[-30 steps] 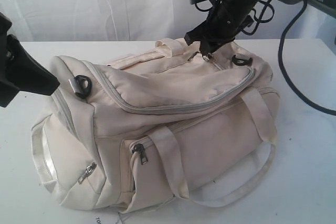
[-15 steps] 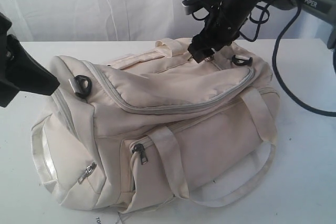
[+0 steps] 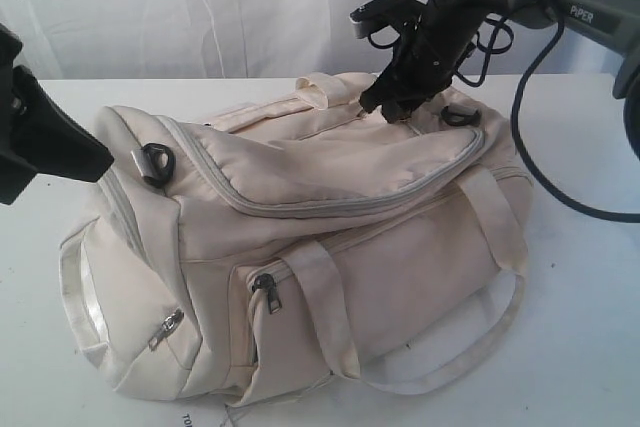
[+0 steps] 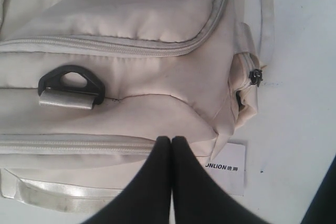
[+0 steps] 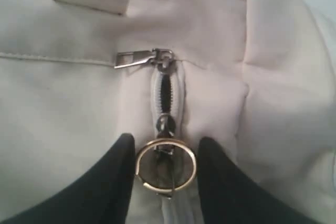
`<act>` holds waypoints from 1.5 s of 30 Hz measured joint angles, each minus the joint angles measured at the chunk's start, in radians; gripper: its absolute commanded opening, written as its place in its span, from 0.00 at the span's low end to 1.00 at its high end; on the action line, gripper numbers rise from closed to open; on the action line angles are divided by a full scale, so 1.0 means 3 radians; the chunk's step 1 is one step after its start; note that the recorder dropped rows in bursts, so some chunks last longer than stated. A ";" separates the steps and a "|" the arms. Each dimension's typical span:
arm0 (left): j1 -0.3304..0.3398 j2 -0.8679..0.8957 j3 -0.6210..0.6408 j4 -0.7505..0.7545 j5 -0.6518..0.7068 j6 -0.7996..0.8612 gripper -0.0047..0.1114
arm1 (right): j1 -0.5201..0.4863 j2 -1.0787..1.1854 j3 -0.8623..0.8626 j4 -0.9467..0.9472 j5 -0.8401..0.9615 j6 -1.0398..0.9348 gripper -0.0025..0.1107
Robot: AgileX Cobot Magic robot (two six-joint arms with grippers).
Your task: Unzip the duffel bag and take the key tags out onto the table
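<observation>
Duffel bag point(image 3: 330, 207): soft cream fabric, creased, lying mid-table point(image 3: 585, 297), long axis L–R. Black plastic D-clip point(image 3: 157, 162) at the L end. White printed label point(image 4: 227, 166) lies flat on the table by the bag's near side. Top zip point(image 5: 166, 90), far side: dark teeth show betw. two metal sliders. Right jaws narrow, astride the round metal ring point(image 5: 166, 164) of one pull; contact cannot be told. Left jaws pressed together, empty, at the bag's L end.
</observation>
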 measured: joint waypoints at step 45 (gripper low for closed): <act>0.0000 0.0000 0.0000 -0.0026 0.0006 0.0000 0.04 | -0.0083 -0.0448 0.0069 -0.0512 0.0694 0.0456 0.02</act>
